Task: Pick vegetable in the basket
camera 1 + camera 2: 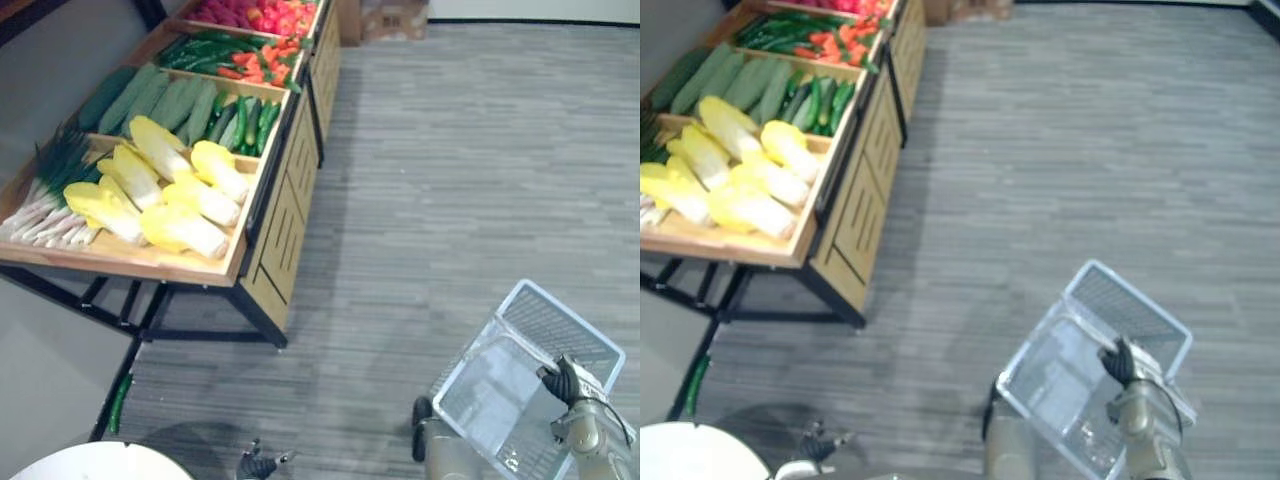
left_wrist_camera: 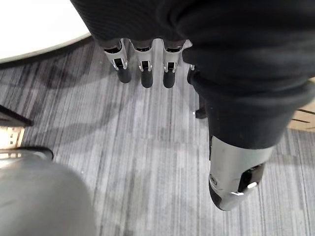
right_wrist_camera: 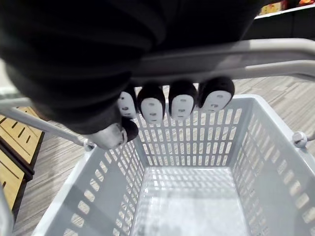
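Vegetables (image 1: 205, 200) sit in the slanted wooden display stand (image 1: 280, 230) at far left. Yellow-white napa cabbages (image 1: 180, 225) fill the nearest tray, with white-stalked spring onions (image 1: 45, 215) beside them. Dark green cucumbers (image 1: 250, 120) and long pale green gourds (image 1: 165, 100) are in the next tray, red and green peppers (image 1: 255, 60) beyond. One loose green cucumber (image 1: 120, 400) lies on the grey striped carpet (image 1: 450, 170) by the foot of the wall, just past the near end of the stand. Right hand (image 3: 162, 105): fingers curled round the grey bar handle (image 3: 236, 54) of the pale slotted plastic basket (image 3: 187, 142), well apart from the stand. Left hand (image 2: 143, 69): fingers straight, holding nothing, near a round white tabletop (image 1: 90, 462).
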Motion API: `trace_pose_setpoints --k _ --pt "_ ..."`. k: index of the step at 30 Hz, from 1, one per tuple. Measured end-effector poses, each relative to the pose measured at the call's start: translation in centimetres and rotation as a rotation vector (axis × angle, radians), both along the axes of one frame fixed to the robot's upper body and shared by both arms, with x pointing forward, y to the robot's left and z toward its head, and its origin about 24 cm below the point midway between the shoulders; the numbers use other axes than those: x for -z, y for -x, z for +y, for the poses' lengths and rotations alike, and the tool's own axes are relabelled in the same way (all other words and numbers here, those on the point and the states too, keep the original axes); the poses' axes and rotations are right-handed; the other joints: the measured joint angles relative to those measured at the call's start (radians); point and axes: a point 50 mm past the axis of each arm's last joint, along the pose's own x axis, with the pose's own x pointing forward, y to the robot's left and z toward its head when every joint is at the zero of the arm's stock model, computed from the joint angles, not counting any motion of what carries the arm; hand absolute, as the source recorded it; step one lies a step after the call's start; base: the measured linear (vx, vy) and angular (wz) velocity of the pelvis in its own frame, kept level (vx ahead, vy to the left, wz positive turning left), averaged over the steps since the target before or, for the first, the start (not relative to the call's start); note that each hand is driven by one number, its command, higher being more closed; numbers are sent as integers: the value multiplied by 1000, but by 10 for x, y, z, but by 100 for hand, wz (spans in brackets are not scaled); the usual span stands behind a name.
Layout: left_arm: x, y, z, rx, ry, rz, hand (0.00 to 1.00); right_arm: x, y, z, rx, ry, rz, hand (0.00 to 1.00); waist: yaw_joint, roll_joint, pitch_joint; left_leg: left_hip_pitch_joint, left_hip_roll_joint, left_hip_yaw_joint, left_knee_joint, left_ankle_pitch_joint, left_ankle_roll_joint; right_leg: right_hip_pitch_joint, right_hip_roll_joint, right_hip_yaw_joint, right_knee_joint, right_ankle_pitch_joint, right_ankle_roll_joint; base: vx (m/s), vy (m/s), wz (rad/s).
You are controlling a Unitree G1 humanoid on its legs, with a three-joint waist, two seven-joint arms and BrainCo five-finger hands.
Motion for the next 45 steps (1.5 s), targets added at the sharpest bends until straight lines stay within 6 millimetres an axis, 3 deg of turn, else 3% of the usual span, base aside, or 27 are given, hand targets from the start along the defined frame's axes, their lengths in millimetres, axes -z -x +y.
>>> trace_pose_setpoints --k 1,2,4,6,9,11,13,14,15,16,19,21,23,24,25,27,28,29,31,33,34,35,36,38,41,44,45 --pt "0 0 2 -1 -6 0 0 4 6 1 -6 1 24 100 18 -17 10 -59 28 14 163 94 -21 79 2 -19 -27 -24 -16 371 -225 31" --pt "-1 -1 3 4 -10 -4 0 5 9 0 -4 5 32 100 28 -18 11 -89 43 38 232 77 -13 117 2 -24 -43 -36 -25 433 -214 30" --pt "-3 -3 6 6 -17 -17 0 5 18 -7 5 24 54 100 27 -22 10 -218 61 151 325 16 62 258 -17 -82 -146 -48 -21 477 -207 56" --pt "-4 -6 7 6 -21 -27 0 5 24 -12 36 14 54 100 26 -22 10 -286 55 215 258 -6 71 319 -27 -127 -206 -43 -5 272 -81 65" --pt "-4 -4 6 6 -22 -27 0 4 25 -17 66 10 46 100 30 -22 10 -324 -17 294 -159 -1 50 383 -35 -197 -250 -24 25 357 9 54" --pt "-2 4 2 -1 -11 -8 0 3 24 -18 69 11 42 100 39 -15 6 -276 -80 291 -521 87 39 416 -26 -216 -270 -30 47 370 144 17" --pt "1 12 -3 -11 5 12 0 2 23 -18 66 12 38 100 60 11 -7 -274 -71 261 -593 133 63 440 6 -198 -280 -61 79 398 188 -18" --pt "2 16 0 -23 3 24 0 6 20 -12 54 -4 45 100 73 0 -10 -262 -85 267 -567 193 113 465 -8 -175 -276 -88 101 475 209 -17" --pt "2 19 5 -39 -8 35 0 11 19 -4 36 -21 56 100 75 -42 -18 -242 -128 281 -560 154 131 472 -50 -151 -256 -102 116 470 205 -11" --pt "2 21 6 -43 -9 42 0 11 18 -3 27 -21 56 100 75 -48 -21 -235 -140 284 -560 141 136 463 -68 -137 -226 -102 115 444 213 2" --pt "5 34 9 -34 -19 95 0 13 8 8 -19 -37 50 100 75 -60 -21 -135 -191 309 -604 90 169 321 -163 -18 169 -84 130 367 185 -13" --pt "6 42 12 -13 -28 135 0 9 -3 14 -47 -34 14 100 65 -72 -20 -51 -204 299 -609 36 184 177 -196 74 503 65 157 369 94 -2" --pt "6 39 12 8 -30 132 0 6 -9 14 -56 -34 -7 100 48 -72 -21 -15 -195 262 -594 12 198 130 -182 70 614 3 127 382 21 52" --pt "5 32 12 12 -32 111 0 9 -5 16 -62 -42 4 100 42 -69 -19 25 -179 223 -580 -1 194 105 -158 29 613 -89 103 399 -26 78" --pt "4 30 12 12 -34 102 0 11 -3 16 -63 -43 11 100 39 -67 -20 37 -173 204 -578 -5 192 96 -152 13 583 -112 92 424 -86 97" --pt "2 21 12 14 -35 70 0 14 -1 14 -50 -46 27 100 24 -64 -19 63 -155 127 -580 -11 184 78 -125 -7 405 -130 68 403 -169 105" --pt "0 12 11 15 -34 36 0 18 6 10 -28 -48 49 100 21 -63 -19 70 -138 74 -578 -13 178 76 -104 26 190 -120 79 353 -234 113" --pt "-1 8 11 15 -34 25 0 19 9 8 -16 -48 57 100 22 -62 -19 72 -132 53 -576 -19 168 74 -98 59 115 -112 86 404 -327 139" --pt "-3 1 11 21 -38 3 0 24 18 -1 49 -50 87 100 24 -75 -24 71 -112 -38 -553 -61 101 64 -112 195 -86 -65 118 350 -424 129" --pt "-4 1 15 18 -51 -2 0 28 26 -7 97 -58 106 100 24 -98 -36 58 -102 -93 -532 -100 46 70 -130 245 -128 -48 124 270 -461 114" --pt "-6 2 23 19 -75 -7 0 32 32 -8 134 -73 120 100 23 -127 -37 56 -103 -127 -522 -121 16 80 -149 240 -135 -41 137 212 -508 120" --pt "-4 4 18 5 -62 3 0 34 37 -16 193 -78 129 100 26 -97 -31 51 -57 -172 -510 -142 -14 87 -127 176 -77 0 175 250 -581 129" --pt "-1 8 6 -11 -29 8 0 32 42 -25 245 -66 131 100 32 -51 -51 35 -7 -165 -505 -108 -20 88 -97 124 -59 -31 144 300 -605 104" --pt "1 14 2 -71 -2 17 0 34 45 -28 267 -73 146 100 39 -25 -56 3 34 -162 -508 -17 -50 103 -71 59 -45 -52 108 265 -498 87" --pt "1 18 11 -183 -12 16 0 39 50 -26 269 -84 164 100 32 -26 -54 -78 68 -140 -434 111 -22 172 -55 -68 -70 -78 62 164 -370 104" --pt "1 22 16 -281 -18 14 0 41 66 -33 323 -85 177 100 21 -39 -50 -102 106 115 -423 240 22 286 -56 -206 -146 -73 38 122 -277 113" --pt "1 25 16 -310 -19 21 0 42 71 -35 359 -101 166 100 23 -39 -50 -102 121 244 -399 234 29 314 -57 -244 -172 -72 32 64 -172 99"
